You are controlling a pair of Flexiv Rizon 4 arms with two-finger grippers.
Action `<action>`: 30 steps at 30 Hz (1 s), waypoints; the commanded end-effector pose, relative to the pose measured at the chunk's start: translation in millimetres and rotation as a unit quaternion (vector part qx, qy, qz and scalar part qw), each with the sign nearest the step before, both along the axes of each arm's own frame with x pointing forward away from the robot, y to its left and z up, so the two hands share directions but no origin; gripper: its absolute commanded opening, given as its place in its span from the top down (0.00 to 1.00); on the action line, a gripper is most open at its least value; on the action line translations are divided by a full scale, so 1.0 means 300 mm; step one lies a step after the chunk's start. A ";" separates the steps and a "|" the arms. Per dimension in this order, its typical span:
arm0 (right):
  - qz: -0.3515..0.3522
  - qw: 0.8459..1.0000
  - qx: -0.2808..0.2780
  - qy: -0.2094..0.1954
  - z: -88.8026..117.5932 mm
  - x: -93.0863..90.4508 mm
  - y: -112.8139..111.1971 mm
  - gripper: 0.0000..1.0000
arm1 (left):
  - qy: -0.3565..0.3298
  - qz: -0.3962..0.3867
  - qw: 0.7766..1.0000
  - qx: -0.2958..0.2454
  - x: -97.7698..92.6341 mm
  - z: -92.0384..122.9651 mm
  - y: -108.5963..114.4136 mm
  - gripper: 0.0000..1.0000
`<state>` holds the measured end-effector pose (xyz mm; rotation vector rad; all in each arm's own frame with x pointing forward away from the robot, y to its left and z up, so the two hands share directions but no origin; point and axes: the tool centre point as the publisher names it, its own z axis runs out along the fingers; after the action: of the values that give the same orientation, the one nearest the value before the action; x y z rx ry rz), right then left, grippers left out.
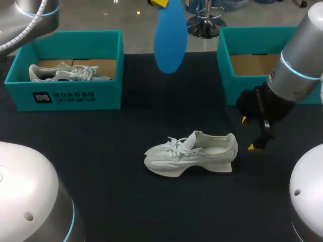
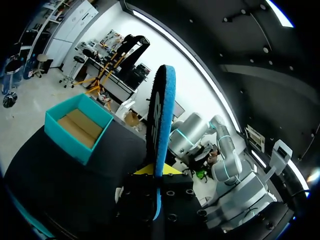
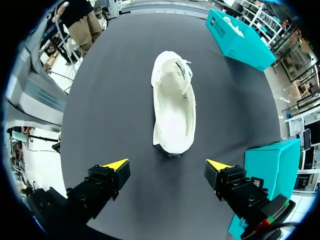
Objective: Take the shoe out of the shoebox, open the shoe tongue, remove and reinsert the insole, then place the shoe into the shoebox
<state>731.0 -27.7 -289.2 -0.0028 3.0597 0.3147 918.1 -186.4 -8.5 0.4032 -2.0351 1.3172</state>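
One shoe [image 1: 192,154] lies mid table [image 1: 101,166], toe twd left edge, mouth up so insole [image 1: 169,38] can go back in. L gripper [image 2: 157,172] pinches blue insole high by far edge. R gripper [image 3: 166,165] spread wide, empty, near heel [image 3: 172,145], prob to steady shoe.

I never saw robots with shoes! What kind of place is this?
Probably a robot training lab: the left gripper holds a blue insole, the right gripper hangs near a white shoe, beside teal shoeboxes.
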 end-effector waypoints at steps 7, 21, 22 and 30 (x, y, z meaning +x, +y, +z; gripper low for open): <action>-0.026 0.999 -0.004 -0.023 0.060 0.037 0.063 0.00 | 0.001 -0.006 1.000 0.002 0.016 0.003 -0.003 1.00; -0.058 0.998 0.018 0.009 0.024 0.129 0.209 0.00 | 0.001 -0.006 1.000 0.002 0.016 0.003 -0.003 1.00; -0.056 0.998 0.020 0.012 0.016 0.133 0.214 0.00 | 0.001 -0.006 1.000 0.002 0.016 0.003 -0.003 1.00; -0.054 0.998 0.025 0.021 -0.091 0.170 0.243 0.00 | 0.001 -0.006 1.000 0.002 0.016 0.003 -0.003 1.00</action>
<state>772.4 33.5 -296.4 0.1707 3.0662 0.3960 922.6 -187.4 -7.5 0.3956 -2.0346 1.3083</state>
